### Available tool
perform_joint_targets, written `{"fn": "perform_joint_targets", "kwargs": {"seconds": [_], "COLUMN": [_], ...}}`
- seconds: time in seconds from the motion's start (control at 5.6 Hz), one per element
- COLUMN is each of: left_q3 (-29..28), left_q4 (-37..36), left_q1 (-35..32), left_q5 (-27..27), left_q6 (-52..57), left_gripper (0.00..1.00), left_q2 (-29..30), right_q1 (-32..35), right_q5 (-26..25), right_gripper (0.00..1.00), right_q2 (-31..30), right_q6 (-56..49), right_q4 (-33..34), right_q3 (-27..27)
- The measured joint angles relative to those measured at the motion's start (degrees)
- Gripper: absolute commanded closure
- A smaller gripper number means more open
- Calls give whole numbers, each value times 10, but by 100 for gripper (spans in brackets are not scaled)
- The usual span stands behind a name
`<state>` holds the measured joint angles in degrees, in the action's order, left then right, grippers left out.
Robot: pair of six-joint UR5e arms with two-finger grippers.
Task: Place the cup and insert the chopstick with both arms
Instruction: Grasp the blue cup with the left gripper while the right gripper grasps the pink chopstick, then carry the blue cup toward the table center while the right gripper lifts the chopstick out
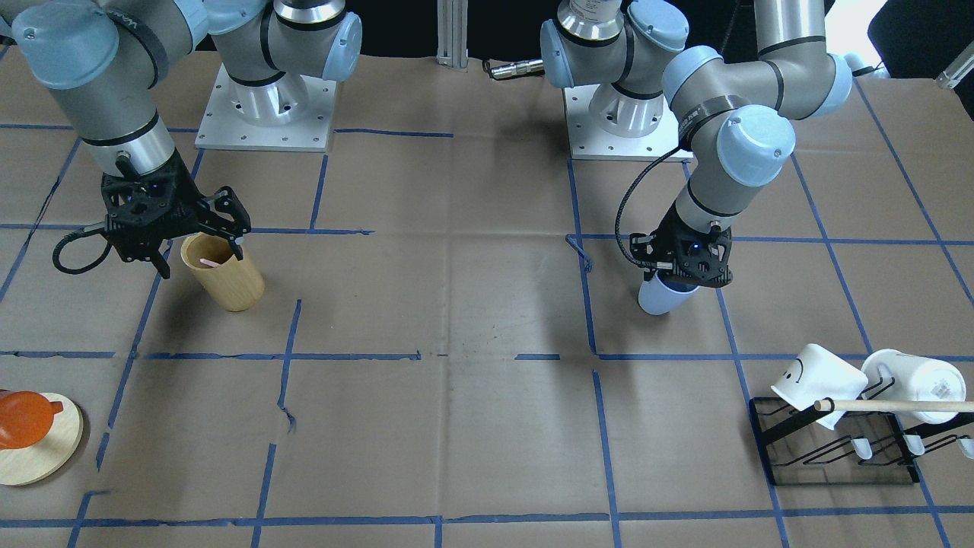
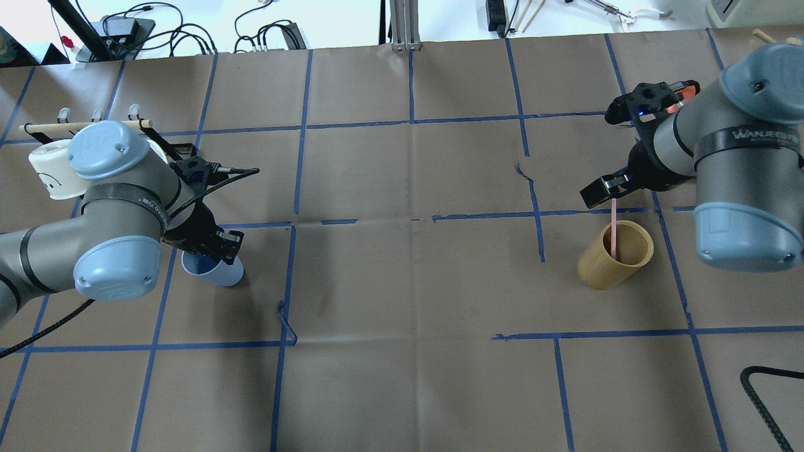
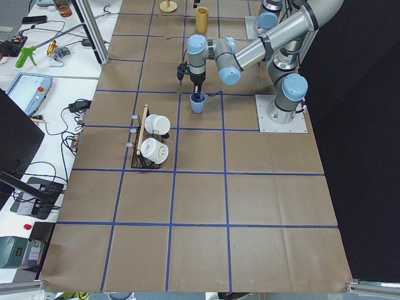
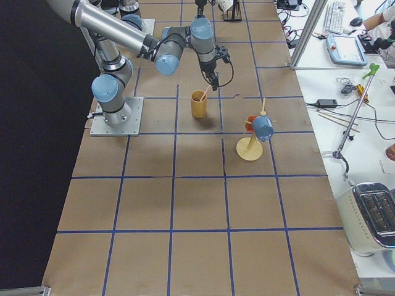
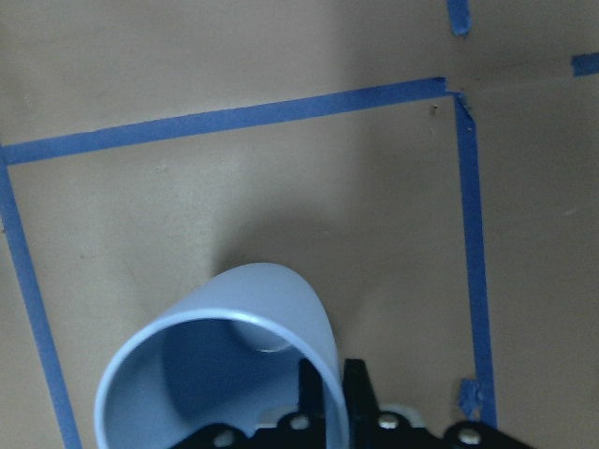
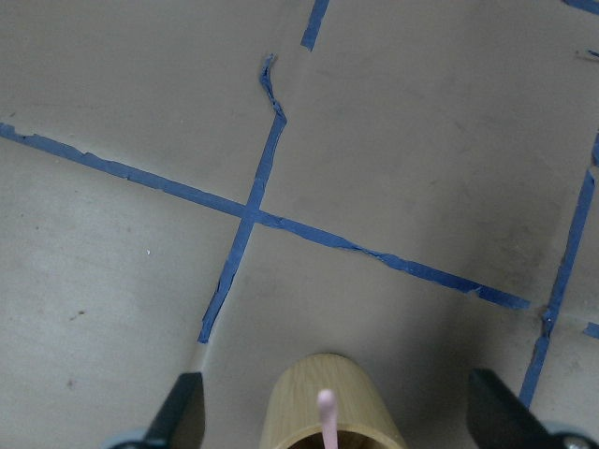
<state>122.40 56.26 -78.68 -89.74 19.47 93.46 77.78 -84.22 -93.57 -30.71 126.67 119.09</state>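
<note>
**Holding a cup on one side, chopstick standing in the holder on the other**

Brown paper ruled into squares by blue tape covers the desk [image 1: 472, 304].

The left arm [image 2: 119, 207] reaches down into a square near its own end of the desk. The right arm [image 2: 741, 163] bends down at the opposite end.

A black wire rack [image 1: 837, 457] sits at the left arm's end, on the operators' side. Two white mugs [image 1: 818, 380] lie on it on their sides, with a wooden dowel across them.

A round wooden stand [image 1: 42, 449] sits at the right arm's end, and an orange cup [image 1: 23, 418] hangs on it.

The left pincer [image 1: 685, 270] is closed on the rim of the cup [image 1: 658, 298]. One finger is inside the wall and the other outside, as the left wrist view shows. This pale blue cup sits mouth up, inside a taped square and well away from the rack. Whether its base touches the desk cannot be told.

The right pincer [image 1: 202, 257] hangs just above the holder [image 1: 228, 288] with its fingers [image 6: 182, 416] spread wide, grasping nothing. The holder, a tan wooden cylinder, stands upright on the desk.

The chopstick [image 2: 613, 232], thin and pink, stands in the holder. Its top pokes out between the spread fingers, touching neither.
</note>
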Motion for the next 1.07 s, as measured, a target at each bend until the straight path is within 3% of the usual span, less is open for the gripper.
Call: {"fn": "perform_joint_targets", "kwargs": {"seconds": [0.18, 0.36, 0.71, 1.07], "left_q3": [-4, -18, -87, -206], "left_q4": [-1, 2, 29, 44], "left_q1": [-3, -17, -121, -256], "left_q5": [1, 2, 0, -3], "left_q6": [-9, -38, -190, -397], "left_gripper": [94, 94, 94, 94], "left_q2": [1, 3, 23, 105], "right_q1": [0, 1, 0, 2], "right_q5": [-1, -2, -1, -2], "right_gripper": [72, 86, 91, 91], "right_q2": [0, 0, -3, -3], "right_q6": [1, 3, 4, 8], "right_q4": [5, 5, 4, -17], "right_q3": [2, 2, -3, -36]}}
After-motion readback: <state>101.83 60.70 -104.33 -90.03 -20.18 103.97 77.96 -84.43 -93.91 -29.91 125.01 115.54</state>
